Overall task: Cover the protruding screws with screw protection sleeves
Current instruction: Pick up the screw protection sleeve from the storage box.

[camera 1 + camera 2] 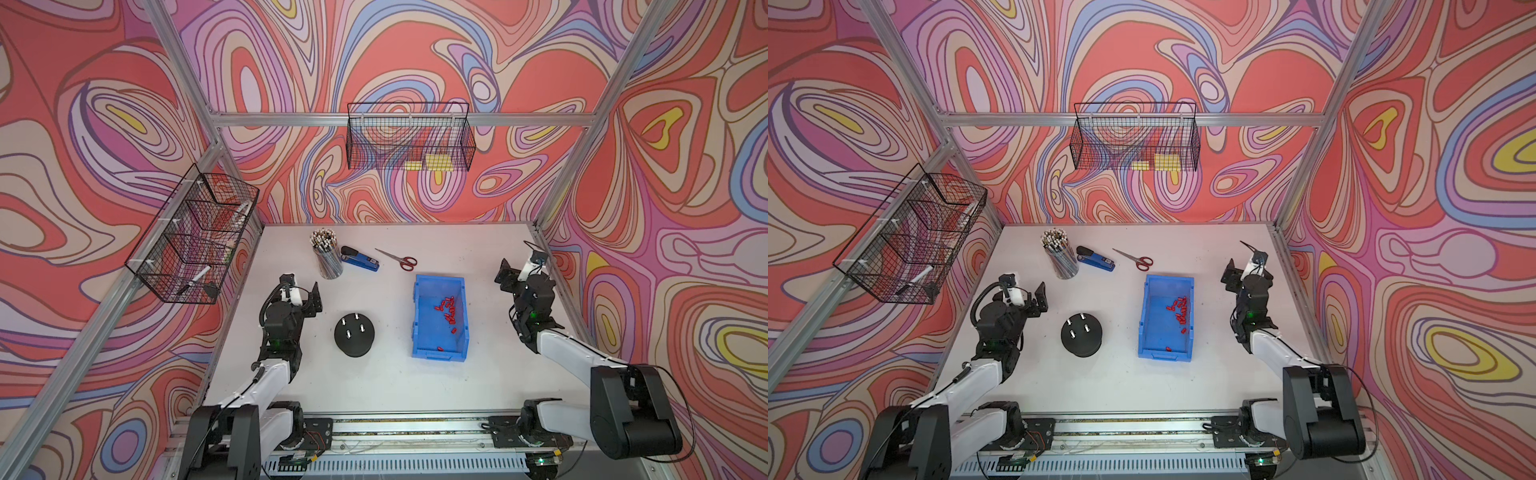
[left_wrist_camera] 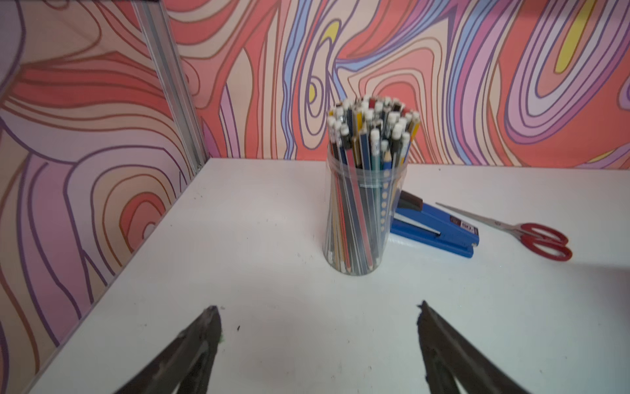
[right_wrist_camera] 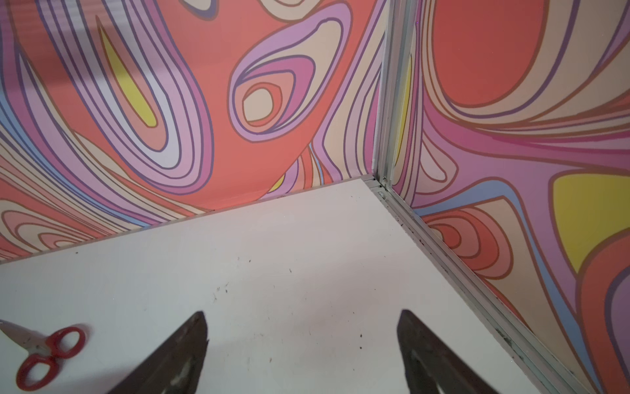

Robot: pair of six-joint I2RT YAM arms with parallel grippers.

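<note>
The four screws stand straight up from a black round base in the middle of the white table. All of them are bare. The red sleeves lie on the floor of the blue bin, which sits near the base on its right side but does not touch it. Most of the sleeves are in a small heap, and a few lie alone closer to the robot. The left gripper is spread wide with nothing in it. It hangs over bare table between the base and a jar of pencils. The right gripper is also spread wide and holds nothing. It is off by the right edge of the table, on the far side of the bin from the base. The sleeves look tiny, light and smooth, so one could easily slip or pop out of a hard pinch. I think the best place to hold one is across the middle of its round side, with a soft squeeze, so the open end is free to go down over a screw. A sleeve lying alone should be easier to pick than one in the heap. The screws look hard and stiff and should not bend. The base looks heavy enough to stay put, but a sideways push might slide it.
</note>
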